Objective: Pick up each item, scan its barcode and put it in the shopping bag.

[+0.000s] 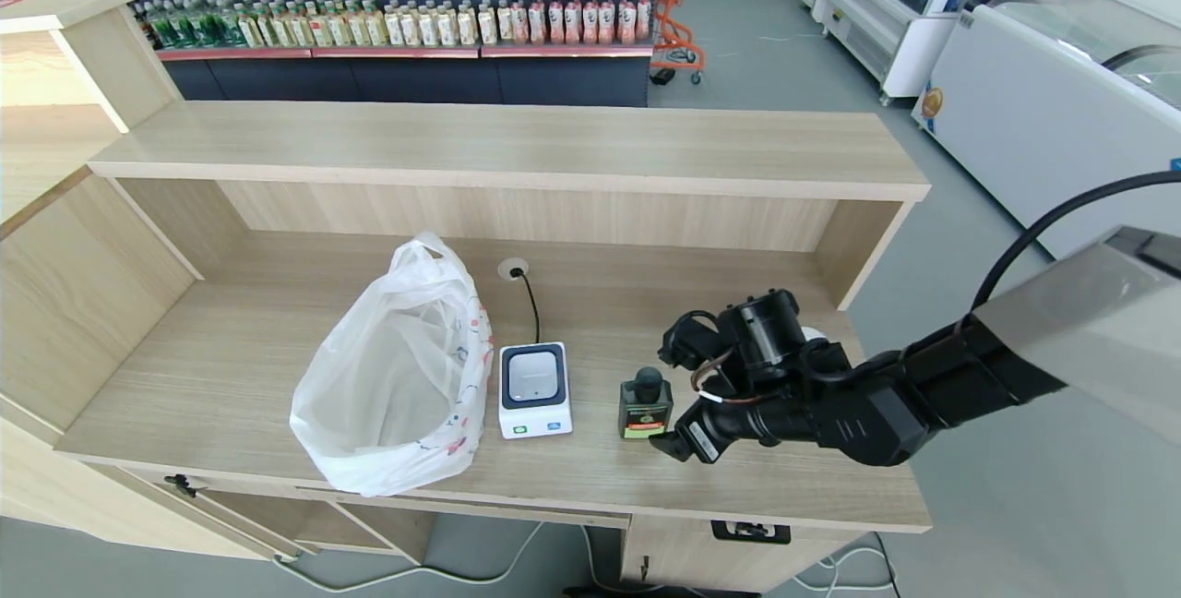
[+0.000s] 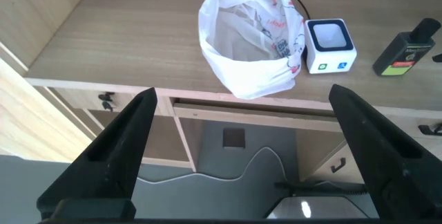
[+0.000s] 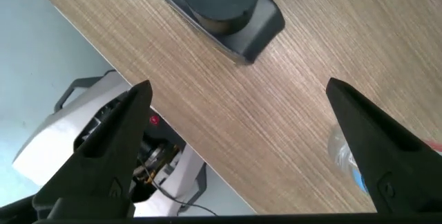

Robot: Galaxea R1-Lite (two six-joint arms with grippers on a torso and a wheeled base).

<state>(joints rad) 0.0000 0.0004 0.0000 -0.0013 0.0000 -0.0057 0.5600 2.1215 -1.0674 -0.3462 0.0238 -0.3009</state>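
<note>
- Head camera looks down from the near side over the whole counter (image 1: 231, 376).
- Left wrist hangs off the near edge, sharing bag (image 2: 242, 72) and scanner (image 2: 330, 44).
- Right wrist hovers close above the bottle (image 3: 221, 3).

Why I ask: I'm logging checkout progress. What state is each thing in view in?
Shopping bag: standing on the counter, mouth open.
Scanner: on the counter beside the bag, cable attached, nothing over it.
Bottle: upright, capped, on the counter, not gripped.
Right gripper: open, empty, close to the bottle.
Left gripper: open, empty, out in front of the counter.
</note>
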